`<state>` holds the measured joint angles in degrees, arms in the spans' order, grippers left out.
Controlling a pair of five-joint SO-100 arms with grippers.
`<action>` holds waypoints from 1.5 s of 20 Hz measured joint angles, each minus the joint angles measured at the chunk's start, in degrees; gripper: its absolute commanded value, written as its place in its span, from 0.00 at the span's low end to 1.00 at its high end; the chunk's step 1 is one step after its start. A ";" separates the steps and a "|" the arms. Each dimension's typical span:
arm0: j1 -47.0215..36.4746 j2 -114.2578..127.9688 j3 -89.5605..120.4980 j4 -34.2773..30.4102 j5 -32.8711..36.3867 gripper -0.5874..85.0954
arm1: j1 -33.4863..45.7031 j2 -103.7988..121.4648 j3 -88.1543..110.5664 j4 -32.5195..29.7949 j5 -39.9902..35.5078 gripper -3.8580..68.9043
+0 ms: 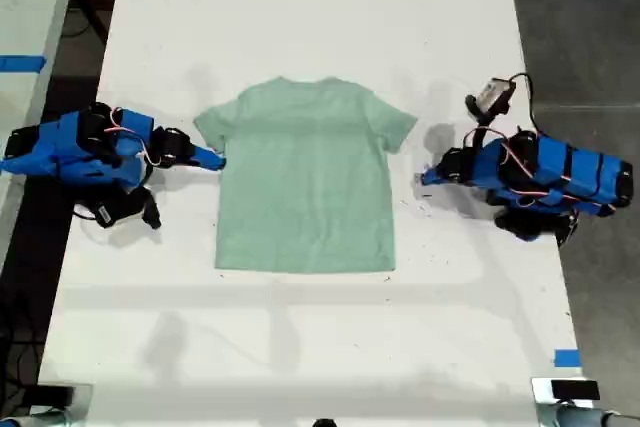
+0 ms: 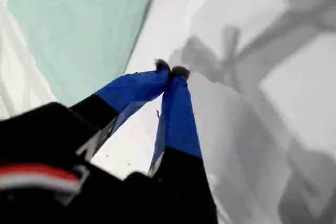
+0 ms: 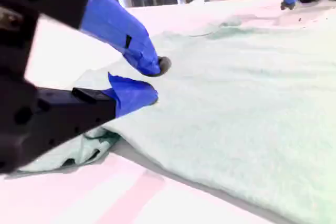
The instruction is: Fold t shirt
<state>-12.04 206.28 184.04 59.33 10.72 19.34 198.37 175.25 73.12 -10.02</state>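
The t shirt (image 1: 305, 182) lies flat and spread open in the middle of the white table (image 1: 300, 7), neck toward the far edge in the exterior view, both short sleeves out to the sides. That view shows an arm at each side of it. My second gripper (image 1: 212, 158), at the exterior view's left, has its tip at the hem of the sleeve on that side. My first gripper (image 1: 425, 179), at the exterior view's right, points at the shirt but stops short of it on bare table. From this overhead view I cannot tell how the jaws stand. The first wrist view settles it for my first gripper (image 2: 170, 69): the two blue fingers meet at their tips with nothing between them, over white tabletop, and the pale green cloth (image 2: 79, 24) lies off to one side, apart from them. The second wrist view shows my second gripper (image 3: 155, 80) with a narrow gap between its jaws, right over the slightly rumpled sleeve edge, with no cloth visibly pinched between them.
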 measured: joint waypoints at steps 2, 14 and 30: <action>0.09 0.00 0.00 0.00 0.00 0.06 | -1.58 1.85 0.00 0.09 1.23 0.05; 0.00 0.00 0.00 0.00 0.00 0.06 | 22.41 -48.96 -33.22 -6.77 -21.27 0.38; -0.09 0.00 0.00 0.00 0.00 0.06 | 14.85 -84.20 -65.04 -18.02 -26.72 0.08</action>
<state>-12.13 206.28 184.04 59.33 10.72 34.19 114.17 110.21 55.11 -36.74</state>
